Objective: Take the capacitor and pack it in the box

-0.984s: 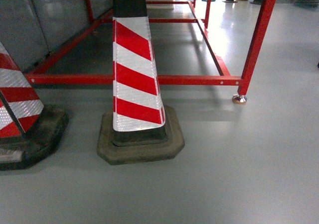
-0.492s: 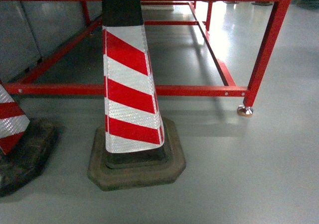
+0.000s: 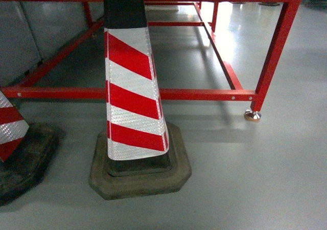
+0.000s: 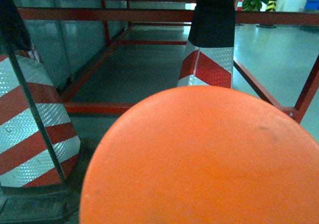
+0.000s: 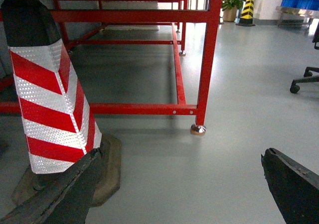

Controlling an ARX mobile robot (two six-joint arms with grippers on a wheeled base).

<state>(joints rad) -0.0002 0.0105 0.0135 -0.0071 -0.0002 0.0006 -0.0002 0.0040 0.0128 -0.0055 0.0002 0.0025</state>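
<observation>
No box shows in any view. In the right wrist view my right gripper (image 5: 180, 154) hangs open above bare grey floor, its two black fingers (image 5: 65, 191) far apart with nothing between them. A large, round, smooth orange surface (image 4: 209, 159) fills the lower part of the left wrist view and hides the left gripper's jaws. I cannot tell what that orange thing is or whether it is held. Neither gripper appears in the head view.
A red-and-white striped cone (image 3: 133, 97) on a dark rubber base stands just ahead, with a second cone (image 3: 10, 133) at the left edge. Behind them runs a low red steel frame (image 3: 194, 94) with a metal foot (image 3: 252, 115). A chair base (image 5: 304, 79) sits at the right.
The cones and the red frame have slid left and down in the head view over the last second. In the last half second they barely shift.
</observation>
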